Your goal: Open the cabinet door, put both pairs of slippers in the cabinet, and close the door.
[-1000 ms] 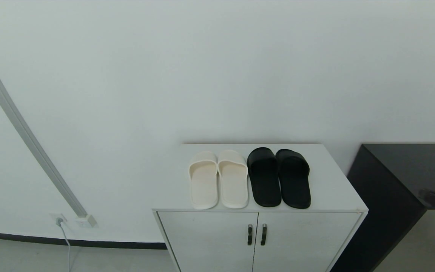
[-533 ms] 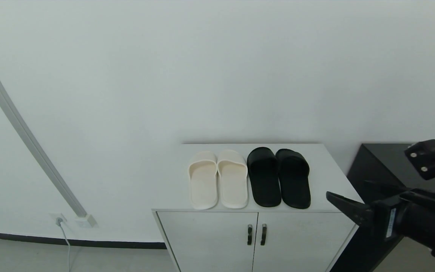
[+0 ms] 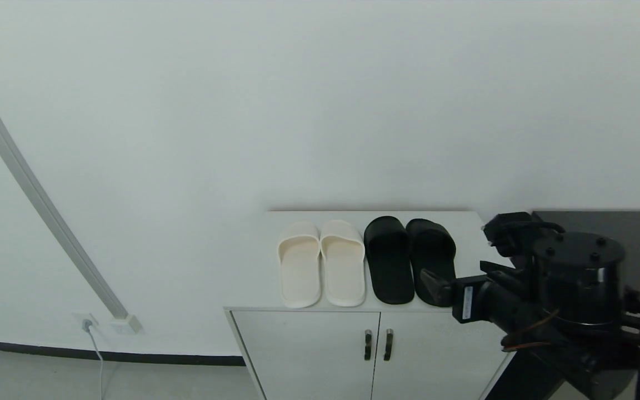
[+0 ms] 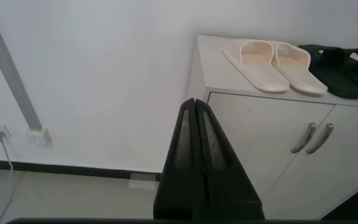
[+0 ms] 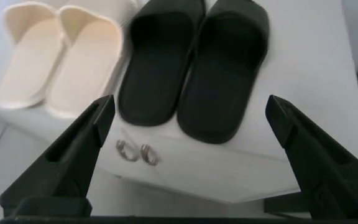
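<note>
**Right arm just showed up, doors still shut**

A second ago we have the right tool just poking in beside the cabinet [image 3: 442, 350] in the head view. Now the right tool [image 5: 190, 102] has swung further in from the right side, and it's up at cabinet-top level with its fingers spread wide and nothing in them. The black slippers [image 3: 410, 260] sit straight ahead of it, framed between the two fingers. The white slippers [image 3: 321, 264] are just past them, on the side away from the arm. Neither pair has moved.

The door handles [image 3: 377, 344] are lower than the tool and off toward the white pair's side, and both doors are still closed. So we reckon step one is only starting: the tool has to drop to the black slippers next.

The left tool [image 4: 194, 109] hangs low out front of the cabinet, fingers pressed together and empty.
</note>
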Controlling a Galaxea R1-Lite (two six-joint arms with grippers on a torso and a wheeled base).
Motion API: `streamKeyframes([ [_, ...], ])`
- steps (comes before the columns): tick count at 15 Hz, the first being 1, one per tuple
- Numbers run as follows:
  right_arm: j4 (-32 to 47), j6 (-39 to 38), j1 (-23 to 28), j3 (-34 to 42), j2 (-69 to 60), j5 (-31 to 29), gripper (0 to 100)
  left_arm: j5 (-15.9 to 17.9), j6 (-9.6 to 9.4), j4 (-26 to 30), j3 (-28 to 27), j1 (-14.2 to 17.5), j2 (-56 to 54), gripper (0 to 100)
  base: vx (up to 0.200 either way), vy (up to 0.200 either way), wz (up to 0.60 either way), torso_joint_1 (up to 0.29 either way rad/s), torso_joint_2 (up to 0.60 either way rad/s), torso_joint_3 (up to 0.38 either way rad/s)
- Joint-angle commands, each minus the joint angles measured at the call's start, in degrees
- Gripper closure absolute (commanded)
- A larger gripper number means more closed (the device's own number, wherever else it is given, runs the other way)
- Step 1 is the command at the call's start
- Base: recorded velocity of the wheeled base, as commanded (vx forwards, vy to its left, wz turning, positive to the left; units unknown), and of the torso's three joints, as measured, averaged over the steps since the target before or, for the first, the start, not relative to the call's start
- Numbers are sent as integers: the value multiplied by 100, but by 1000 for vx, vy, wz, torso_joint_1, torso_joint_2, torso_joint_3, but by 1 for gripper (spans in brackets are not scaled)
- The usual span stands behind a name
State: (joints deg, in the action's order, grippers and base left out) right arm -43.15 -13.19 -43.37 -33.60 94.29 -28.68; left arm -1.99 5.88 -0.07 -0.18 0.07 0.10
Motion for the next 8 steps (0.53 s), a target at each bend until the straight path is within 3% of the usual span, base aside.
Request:
streamKeyframes([
  [1,-334,-8,-22,-358,959,-427,0,-3,1,-1,1,1,-1,100,0,0,0,0,0,0],
  [8,-606,-140,163,-1351,2286,-700,0,-12,1,-1,1,1,-1,100,0,0,0,0,0,0],
])
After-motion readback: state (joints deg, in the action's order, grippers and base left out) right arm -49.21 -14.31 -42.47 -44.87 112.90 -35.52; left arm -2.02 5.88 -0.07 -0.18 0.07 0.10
